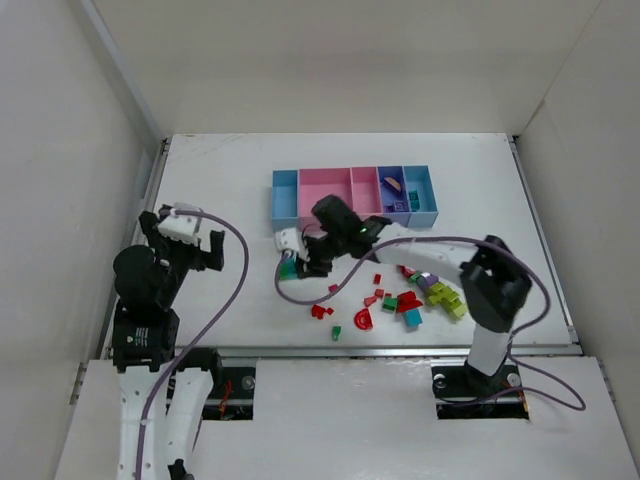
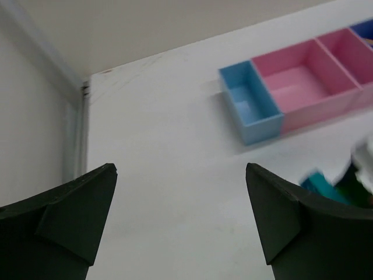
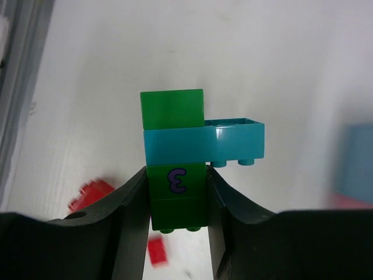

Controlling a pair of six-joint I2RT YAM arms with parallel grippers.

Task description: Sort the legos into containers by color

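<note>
Top external view: the right claw [image 1: 300, 262] reaches out over the table [image 1: 220, 180] and is closed on a small stack of legos [image 1: 289, 268], green and teal, held at its tip. The containers [image 1: 350, 195] lie just beyond this claw, the pink bins nearest it, and one curved reddish piece [image 1: 393, 183] rests in the purple-blue bin [image 1: 385, 205]. The loose legos [image 1: 405, 300], red, lime, purple and teal, are scattered behind the claw and to its right. The left claw [image 1: 192, 243] is well off to the left, its jaws wide apart with nothing between them. Left wrist view: both dark fingers [image 2: 70, 216] stand far apart over bare table. The light blue end bin [image 2: 252, 102] and the wide pink bin [image 2: 303, 81] lie ahead of the claw and to its right, and a blurred teal and green shape [image 2: 319, 184] shows at the right edge. Right wrist view: the claw's two fingers pinch the lowest green brick [image 3: 178, 195], which bears a purple numeral. A teal brick [image 3: 204, 143] sits next along the stack, jutting right, with another green brick [image 3: 172, 109] past it. Two red pieces [image 3: 90, 195] lie on the table to the claw's left.
</note>
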